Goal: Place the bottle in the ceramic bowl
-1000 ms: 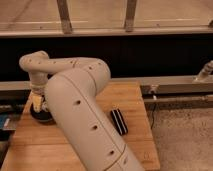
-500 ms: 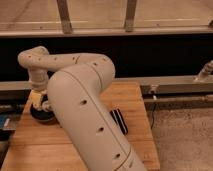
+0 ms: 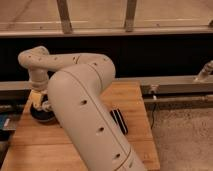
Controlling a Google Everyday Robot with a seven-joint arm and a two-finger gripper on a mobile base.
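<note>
The ceramic bowl is a black round dish at the left edge of the wooden table, partly hidden by my arm. My gripper hangs from the bent wrist directly over the bowl, well above its rim. A yellowish piece with a whitish bit beside it shows at the gripper's end; it looks like the bottle, but I cannot tell it apart from the gripper. My big white arm covers the middle of the table.
A flat black bar with pale stripes lies right of my arm near the table's middle. A dark wall and a metal rail run behind the table. Speckled floor lies to the right.
My arm has shifted slightly and its upper link has risen a little. The gripper has stayed over the bowl.
</note>
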